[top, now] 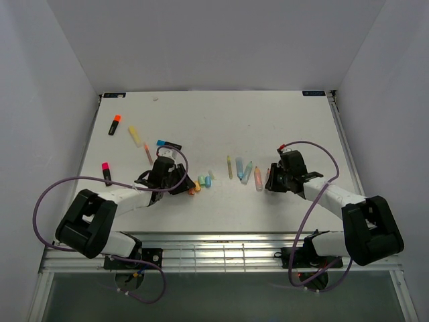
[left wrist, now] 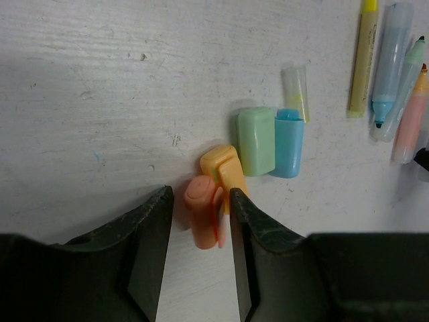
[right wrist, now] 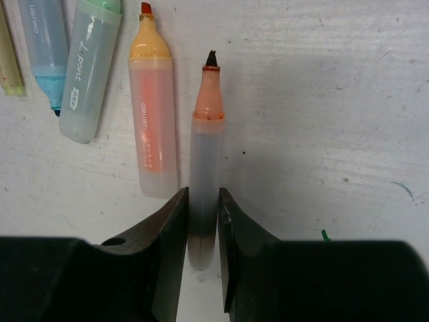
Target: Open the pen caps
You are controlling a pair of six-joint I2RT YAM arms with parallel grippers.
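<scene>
Two hands work over the desk [top: 281,121] in the top view: the left hand [top: 184,185] sits just beside a cluster of pen caps [top: 200,182], and the right hand [top: 270,182] sits at the end of a row of pens [top: 242,171].

Left wrist view: the fingers [left wrist: 151,235] stand apart. A salmon cap [left wrist: 203,221] lies loose between them, touching a yellow-orange cap [left wrist: 221,164].

Right wrist view: the fingers [right wrist: 171,228] are clamped on an uncapped pen [right wrist: 206,134] lying flat beside an orange pen [right wrist: 153,121].
</scene>
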